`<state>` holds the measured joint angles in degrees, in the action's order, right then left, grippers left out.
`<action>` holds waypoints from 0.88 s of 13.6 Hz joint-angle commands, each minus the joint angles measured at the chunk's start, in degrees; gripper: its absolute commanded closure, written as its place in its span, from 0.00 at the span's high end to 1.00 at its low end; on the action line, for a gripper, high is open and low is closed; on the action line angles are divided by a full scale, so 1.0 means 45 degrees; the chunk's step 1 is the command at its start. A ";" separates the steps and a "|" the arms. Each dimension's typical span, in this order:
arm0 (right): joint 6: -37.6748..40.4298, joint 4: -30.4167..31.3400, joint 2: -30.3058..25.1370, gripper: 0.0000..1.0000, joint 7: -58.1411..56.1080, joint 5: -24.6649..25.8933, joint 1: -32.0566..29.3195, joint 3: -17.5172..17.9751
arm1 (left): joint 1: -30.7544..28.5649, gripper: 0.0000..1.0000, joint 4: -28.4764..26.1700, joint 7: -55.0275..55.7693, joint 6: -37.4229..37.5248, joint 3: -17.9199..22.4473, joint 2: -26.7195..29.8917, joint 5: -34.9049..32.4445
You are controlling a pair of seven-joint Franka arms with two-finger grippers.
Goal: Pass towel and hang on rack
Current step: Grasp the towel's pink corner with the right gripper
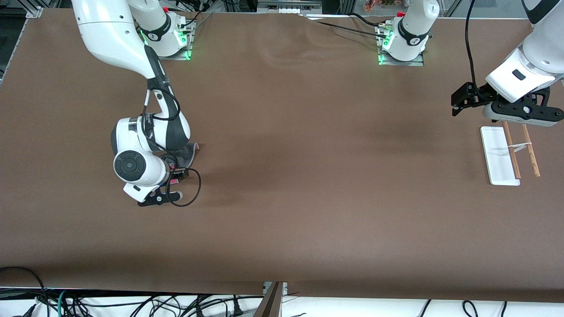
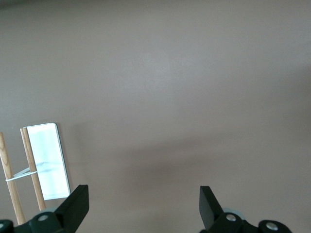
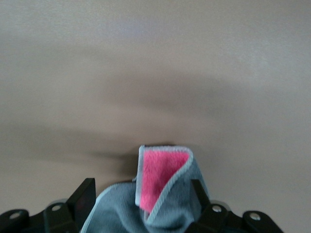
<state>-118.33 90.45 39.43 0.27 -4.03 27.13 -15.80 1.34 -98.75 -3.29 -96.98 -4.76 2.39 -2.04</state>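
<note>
Right gripper [image 3: 141, 201]: fingers starting to close around the dark grey, pink-faced soft towel [image 3: 163, 194]. Left gripper [image 2: 143, 206]: fingers spread above the counter [image 1: 308, 176], white-based wooden-rod rack [image 1: 500, 154] beside them.

The tabletop [image 1: 282, 176] is covered in a matt brown sheet that looks like smooth cloth, with faint ripples near the arm bases. The towel [image 3: 160, 194] is soft, fuzzy cloth: a dull grey pile on one face, a brighter pink-red pile on the folded-over face, and a pale stitched edge. The rack [image 1: 506, 154] has a white base that looks like smooth plastic with a slight sheen, two thin rods of light-brown bare wood with visible grain, and a thin white tie between them. The right pincer [image 3: 141, 204] and left pincer [image 2: 143, 208] have matt black fingers that look like plastic; the arm shells are glossy white.
</note>
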 commanded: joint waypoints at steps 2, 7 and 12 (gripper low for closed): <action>-0.0598 -0.0256 0.0592 0.86 -0.0021 -0.0197 0.0006 -0.0023 | -0.0122 1.00 -0.0263 -0.0167 -0.0188 -0.0094 0.0289 -0.0192; -0.0950 -0.0276 0.0827 0.80 -0.0118 -0.0236 -0.0013 0.0249 | -0.0122 1.00 -0.0263 -0.0167 -0.0149 -0.0113 0.0289 -0.0191; -0.1243 0.0134 0.0847 0.68 -0.0352 -0.0256 -0.0052 0.0250 | -0.0122 1.00 -0.0263 -0.0167 -0.0149 -0.0113 0.0289 -0.0172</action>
<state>-122.83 90.36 43.02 -0.01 -4.26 27.13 -14.78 1.34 -98.75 -3.29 -97.06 -4.77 2.39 -2.04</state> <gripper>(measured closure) 0.308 0.000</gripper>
